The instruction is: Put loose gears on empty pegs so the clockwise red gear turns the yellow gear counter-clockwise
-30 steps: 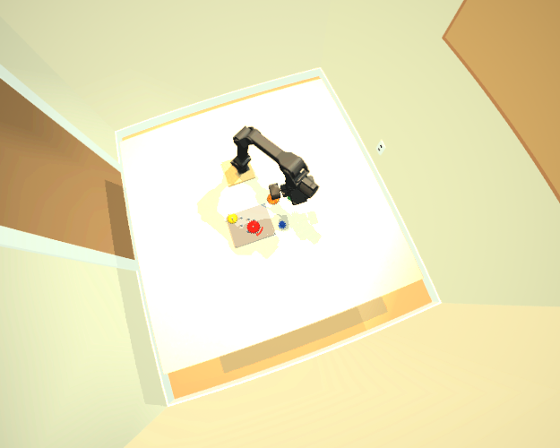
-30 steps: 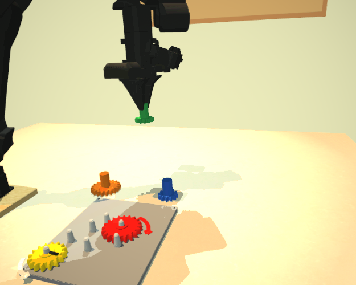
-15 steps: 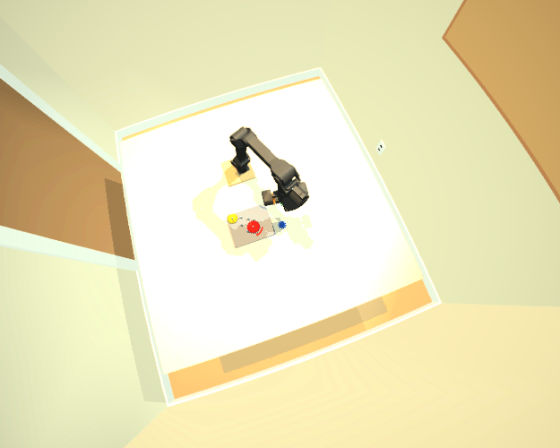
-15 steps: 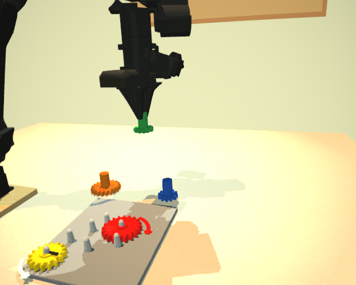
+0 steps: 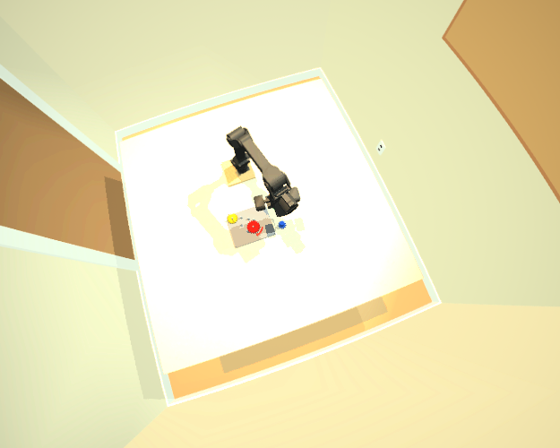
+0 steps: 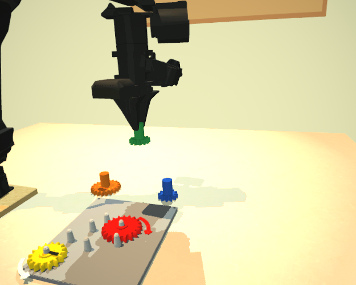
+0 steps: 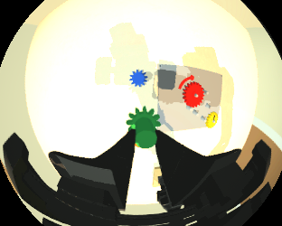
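White-lit table (image 5: 318, 270) (image 6: 264, 171) (image 7: 72, 86) under pale walls; gripper (image 6: 140, 127) (image 7: 145, 134) pinched shut on green gear's (image 6: 139, 139) (image 7: 144, 122) stem, toothed end down, in the air. Below the hand: orange gear (image 6: 105, 187) and blue gear (image 5: 281, 224) (image 6: 167, 195) (image 7: 138, 78) standing on table, apart. Also lower than hand, grey board (image 5: 244, 238) (image 6: 110, 263) (image 7: 212, 86) with red gear (image 5: 253, 224) (image 6: 113, 229) (image 7: 191, 95), yellow gear (image 5: 232, 219) (image 6: 38, 259) (image 7: 211, 120) on pegs, five empty pegs (image 6: 92, 226) around and between them.

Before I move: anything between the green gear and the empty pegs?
Nothing visible blocks it. The end effector holds the green gear in the air; a low path might clip the orange gear or red gear.
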